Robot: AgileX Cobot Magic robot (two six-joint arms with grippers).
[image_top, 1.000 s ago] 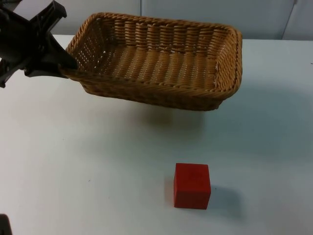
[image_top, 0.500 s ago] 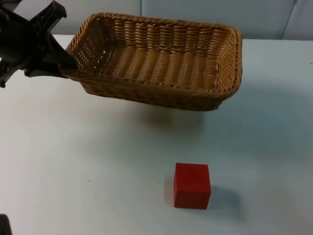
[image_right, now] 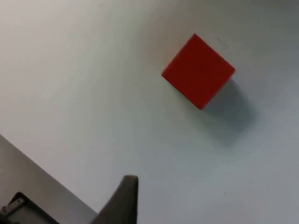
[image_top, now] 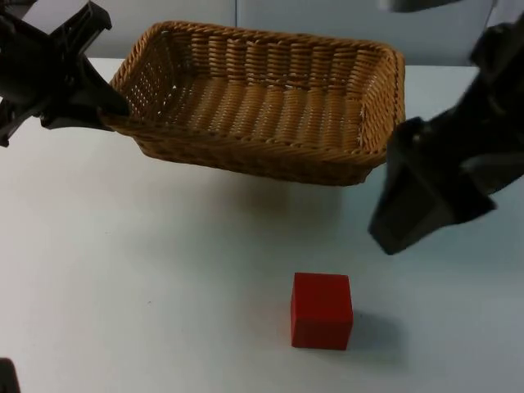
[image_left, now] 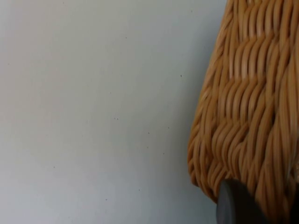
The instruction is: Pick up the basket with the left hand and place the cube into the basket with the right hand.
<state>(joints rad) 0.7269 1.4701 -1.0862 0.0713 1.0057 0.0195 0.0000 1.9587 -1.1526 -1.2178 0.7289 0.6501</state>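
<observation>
A rectangular wicker basket (image_top: 270, 37) hangs tilted above the white table, its shadow on the surface below. My left gripper (image_top: 110, 110) is shut on the basket's left end wall; in the left wrist view a dark fingertip (image_left: 233, 203) presses against the weave of the basket (image_left: 247, 93). The basket holds nothing. A red cube (image_top: 321, 311) rests on the table in front of the basket, near the front edge. My right gripper (image_top: 395, 233) hovers to the right of the basket and up-right of the cube, apart from both. The right wrist view looks down on the cube (image_right: 198, 70).
The grey partition wall (image_top: 327, 15) stands directly behind the basket. Bare white table (image_top: 164, 270) spreads to the left of the cube. A small dark object (image_top: 6, 377) sits at the front left corner of the table.
My right arm has come in from the right and now hovers beside the basket, above the cube. The basket, the left gripper and the cube have not moved.
</observation>
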